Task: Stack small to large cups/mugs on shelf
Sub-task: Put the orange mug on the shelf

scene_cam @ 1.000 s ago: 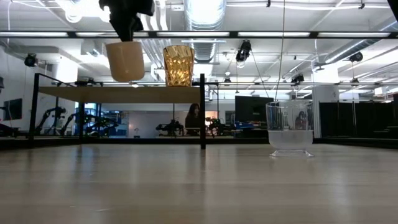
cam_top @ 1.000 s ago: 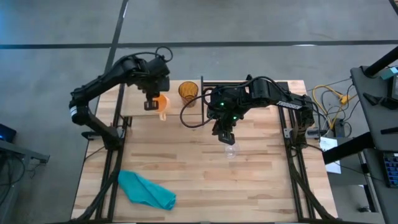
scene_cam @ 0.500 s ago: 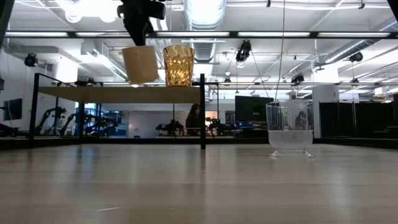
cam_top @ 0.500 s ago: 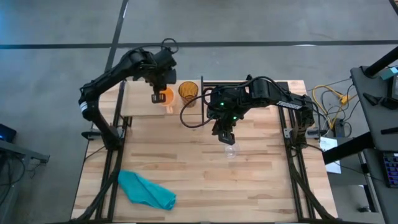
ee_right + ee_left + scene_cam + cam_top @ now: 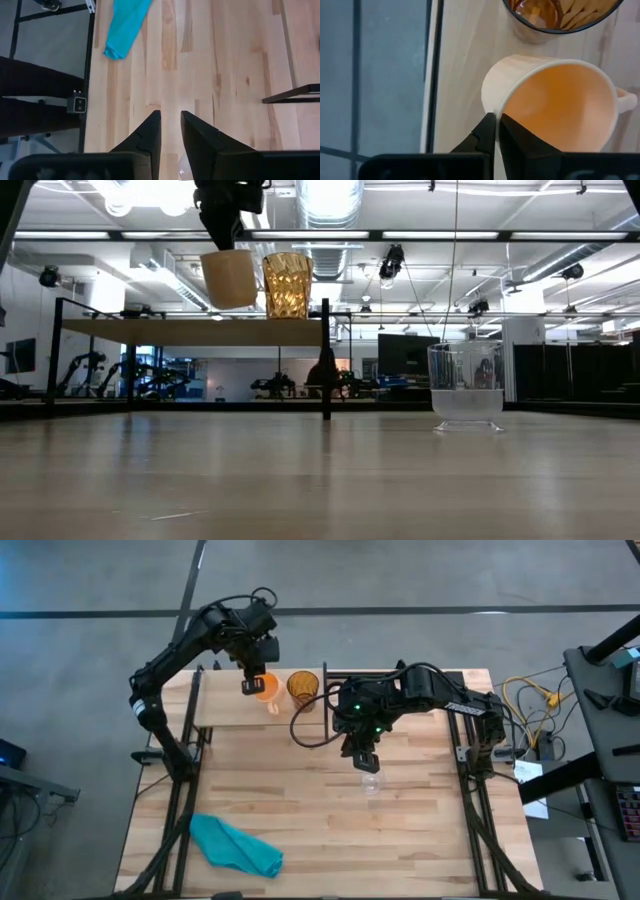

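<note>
Orange mug (image 5: 229, 278) now nearer one amber tumbler (image 5: 287, 284), left gripper (image 5: 251, 686) clamping its rim; right gripper (image 5: 367, 762) parted over one clear cup (image 5: 466, 387).

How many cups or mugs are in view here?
3: the orange ceramic mug, held above the pale wooden shelf; the amber ribbed tumbler standing on it; the small clear glass cup on the table.

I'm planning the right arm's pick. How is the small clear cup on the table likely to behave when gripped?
The clear cup looks thin-walled and glossy, so probably light, slippery and possibly fragile. Its base is narrower than its rim, so a sideways nudge from the right end effector above it might tip it.
</note>
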`<move>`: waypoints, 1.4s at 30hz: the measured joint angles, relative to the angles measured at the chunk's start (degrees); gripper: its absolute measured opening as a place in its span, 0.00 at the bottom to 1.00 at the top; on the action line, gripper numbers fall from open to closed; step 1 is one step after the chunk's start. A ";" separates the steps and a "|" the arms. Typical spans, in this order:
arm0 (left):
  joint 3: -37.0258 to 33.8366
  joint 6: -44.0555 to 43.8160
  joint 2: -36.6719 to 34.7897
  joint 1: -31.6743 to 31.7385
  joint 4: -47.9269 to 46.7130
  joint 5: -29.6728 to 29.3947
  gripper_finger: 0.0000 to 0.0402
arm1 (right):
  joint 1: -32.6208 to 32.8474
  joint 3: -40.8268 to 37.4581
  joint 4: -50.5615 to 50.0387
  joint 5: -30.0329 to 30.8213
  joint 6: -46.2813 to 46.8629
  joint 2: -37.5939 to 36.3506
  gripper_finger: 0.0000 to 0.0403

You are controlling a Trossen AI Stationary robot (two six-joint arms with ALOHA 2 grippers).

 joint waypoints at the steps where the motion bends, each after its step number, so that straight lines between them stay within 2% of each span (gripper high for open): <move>1: -0.06 0.02 0.00 0.32 -0.01 0.47 0.00 | 0.00 0.00 -0.02 -0.01 -0.14 0.00 0.18; 12: -1.73 -0.01 0.37 3.03 -0.02 0.79 0.00 | 0.00 0.00 -0.26 -0.02 -0.21 0.00 0.18; 35: -4.50 -0.01 0.36 3.44 0.02 0.83 0.00 | 0.00 0.00 -0.27 -0.02 -0.02 0.00 0.18; 42: -7.36 -0.08 0.35 3.44 0.02 0.93 0.00 | 0.00 0.00 -0.27 -0.02 0.45 0.00 0.20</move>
